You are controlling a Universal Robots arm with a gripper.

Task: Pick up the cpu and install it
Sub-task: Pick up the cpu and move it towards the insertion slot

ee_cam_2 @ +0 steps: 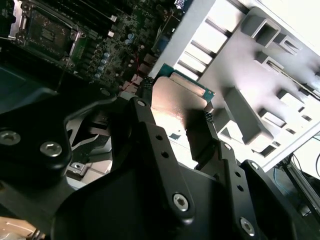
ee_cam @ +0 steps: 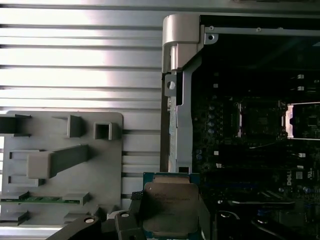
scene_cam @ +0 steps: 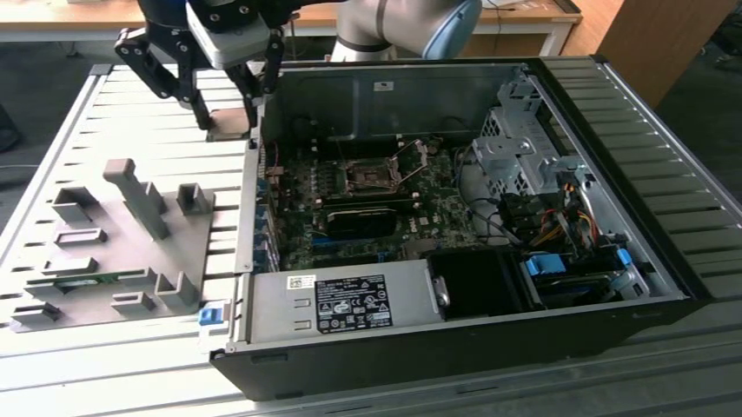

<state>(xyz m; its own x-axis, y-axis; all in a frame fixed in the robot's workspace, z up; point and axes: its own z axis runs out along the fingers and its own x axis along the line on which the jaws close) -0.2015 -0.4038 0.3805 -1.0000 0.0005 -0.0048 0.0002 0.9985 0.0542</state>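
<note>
The gripper (ee_cam_2: 176,111) is closed part-way on the cpu (ee_cam_2: 179,95). One black finger (ee_cam_2: 146,102) presses one edge of the chip and the other presses the opposite edge. In both wrist views the silver lid faces the camera with a thin green rim showing round it (ee_cam: 169,202).

In the exterior view the gripper (scene_cam: 232,111) hangs with the cpu (scene_cam: 228,128) at its tips, just outside the computer case (scene_cam: 464,356), on the exterior view's left of the case wall near its far corner. The chip is well clear of the counter (scene_cam: 104,365) there.

On the slatted counter, further to the exterior view's left, lies a grey fixture plate (scene_cam: 116,234) with raised blocks and slots. A long green memory strip (ee_cam: 42,199) sits in one of its slots.

The case lies on its side with the panel off, showing the motherboard (scene_cam: 347,217). The processor socket (scene_cam: 374,178) sits near the middle of the board and its metal frame (scene_cam: 412,155) is swung up. It is well apart from the gripper.

A silver power supply (scene_cam: 336,304) fills the near corner of the case. A metal drive cage (scene_cam: 516,148) and a bundle of coloured cables (scene_cam: 557,221) stand on the exterior view's right.
</note>
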